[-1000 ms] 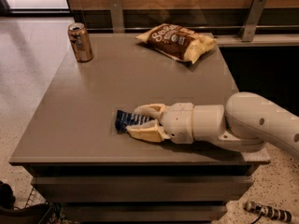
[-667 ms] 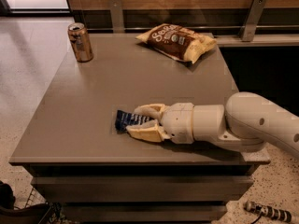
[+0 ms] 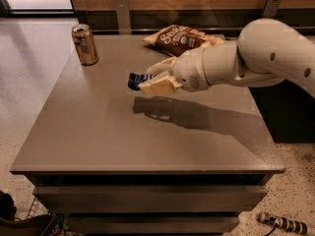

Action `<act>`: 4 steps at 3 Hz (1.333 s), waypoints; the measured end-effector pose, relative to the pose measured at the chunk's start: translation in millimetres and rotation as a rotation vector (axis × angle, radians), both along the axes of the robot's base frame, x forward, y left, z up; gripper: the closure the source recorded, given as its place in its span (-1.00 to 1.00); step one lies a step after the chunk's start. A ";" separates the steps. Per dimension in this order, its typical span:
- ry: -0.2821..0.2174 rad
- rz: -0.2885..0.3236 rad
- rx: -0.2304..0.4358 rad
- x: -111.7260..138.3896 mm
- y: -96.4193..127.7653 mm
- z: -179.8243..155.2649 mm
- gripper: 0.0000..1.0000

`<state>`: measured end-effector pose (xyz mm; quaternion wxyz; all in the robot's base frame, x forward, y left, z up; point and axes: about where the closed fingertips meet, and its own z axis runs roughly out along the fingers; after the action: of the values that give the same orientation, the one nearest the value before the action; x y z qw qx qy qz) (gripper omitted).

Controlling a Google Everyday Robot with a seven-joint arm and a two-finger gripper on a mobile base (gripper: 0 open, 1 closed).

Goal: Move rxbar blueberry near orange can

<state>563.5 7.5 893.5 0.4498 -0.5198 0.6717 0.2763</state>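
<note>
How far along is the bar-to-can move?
Pickup done: the gripper, jaws shut on the small navy-blue wrapper bar, holds it above the grey table, shadow beneath. Left: carry it to the upright coppery-orange can at the far-left corner and set it down.

rxbar blueberry (image 3: 134,80) in pincer (image 3: 147,78), orange can (image 3: 85,44) upright

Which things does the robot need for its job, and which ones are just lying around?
For the job:
- rxbar blueberry, held by the gripper up above the table
- orange can, upright at the table's far left corner

Just lying about:
- chip bag, lying at the table's far edge
</note>
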 end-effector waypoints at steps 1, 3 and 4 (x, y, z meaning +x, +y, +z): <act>-0.010 -0.070 -0.082 79.8 -1.9 35.1 1.00; -0.048 -0.105 -0.056 190.5 33.9 47.2 1.00; -0.065 -0.096 0.040 219.7 63.5 29.7 1.00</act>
<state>783.2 71.1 923.2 0.4944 -0.4864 0.6753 0.2509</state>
